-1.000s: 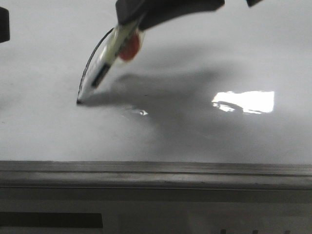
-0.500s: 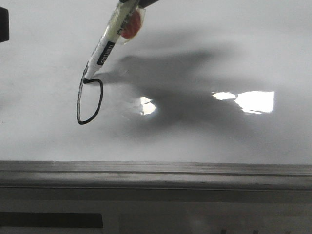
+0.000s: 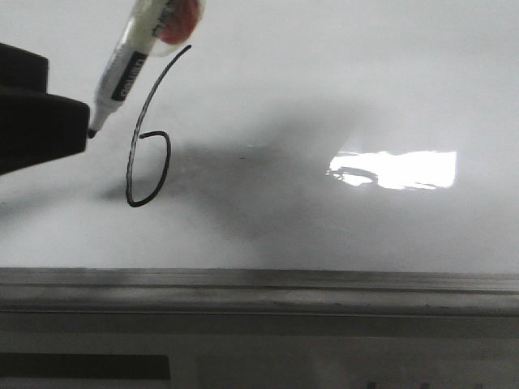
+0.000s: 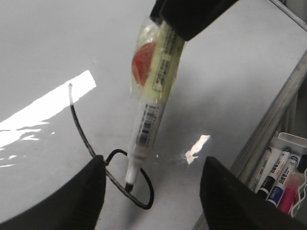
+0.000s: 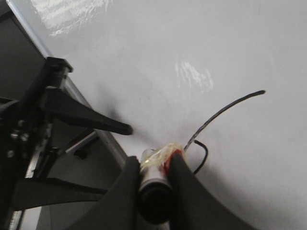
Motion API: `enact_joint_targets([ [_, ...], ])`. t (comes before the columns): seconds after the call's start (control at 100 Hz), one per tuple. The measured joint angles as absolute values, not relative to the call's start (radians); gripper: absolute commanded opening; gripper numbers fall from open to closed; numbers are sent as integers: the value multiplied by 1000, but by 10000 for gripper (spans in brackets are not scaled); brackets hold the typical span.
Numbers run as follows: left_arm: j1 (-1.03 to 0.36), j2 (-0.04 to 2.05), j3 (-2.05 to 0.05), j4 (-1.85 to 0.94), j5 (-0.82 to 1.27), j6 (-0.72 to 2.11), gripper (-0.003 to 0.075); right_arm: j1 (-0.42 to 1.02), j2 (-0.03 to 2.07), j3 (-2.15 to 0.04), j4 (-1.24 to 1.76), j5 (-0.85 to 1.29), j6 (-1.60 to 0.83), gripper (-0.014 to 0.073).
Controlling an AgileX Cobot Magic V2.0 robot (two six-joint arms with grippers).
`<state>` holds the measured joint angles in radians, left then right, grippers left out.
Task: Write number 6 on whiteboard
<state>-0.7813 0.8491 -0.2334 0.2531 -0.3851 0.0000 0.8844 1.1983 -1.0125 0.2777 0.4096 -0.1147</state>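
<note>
The number 6 (image 3: 146, 162) is a thin black line on the whiteboard (image 3: 340, 89), with a long curved stem and a closed loop. It also shows in the left wrist view (image 4: 139, 191) and the right wrist view (image 5: 225, 110). My right gripper (image 5: 156, 160) is shut on a white marker (image 3: 130, 57) with a red label and clear tape. The marker's black tip (image 3: 92, 132) hangs just left of the 6, apparently lifted off the board. My left gripper (image 4: 151, 201) is open and empty, low over the board near the loop; it shows dark at the left edge (image 3: 32, 113).
A grey metal rail (image 3: 259, 288) runs along the board's near edge. A tray with several spare markers (image 4: 280, 175) sits beyond the rail in the left wrist view. Bright glare (image 3: 397, 170) lies on the board's right part.
The marker closed the loop of the 6, then rose and moved up and left off the line. The left gripper has come further into the front view from the left.
</note>
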Motion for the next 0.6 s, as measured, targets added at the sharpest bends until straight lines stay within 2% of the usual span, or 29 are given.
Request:
enact_joint_targets([
  [0.24, -782, 968, -233, 238, -478, 0, 375, 926, 1198, -1013, 287, 429, -115, -62],
  [0.42, -782, 974, -233, 238, -506, 0, 331, 926, 1198, -1013, 287, 454, -115, -62],
  [0.6, -782, 974, -233, 238, -507, 0, 328, 926, 1202, -1013, 287, 460, -115, -62],
])
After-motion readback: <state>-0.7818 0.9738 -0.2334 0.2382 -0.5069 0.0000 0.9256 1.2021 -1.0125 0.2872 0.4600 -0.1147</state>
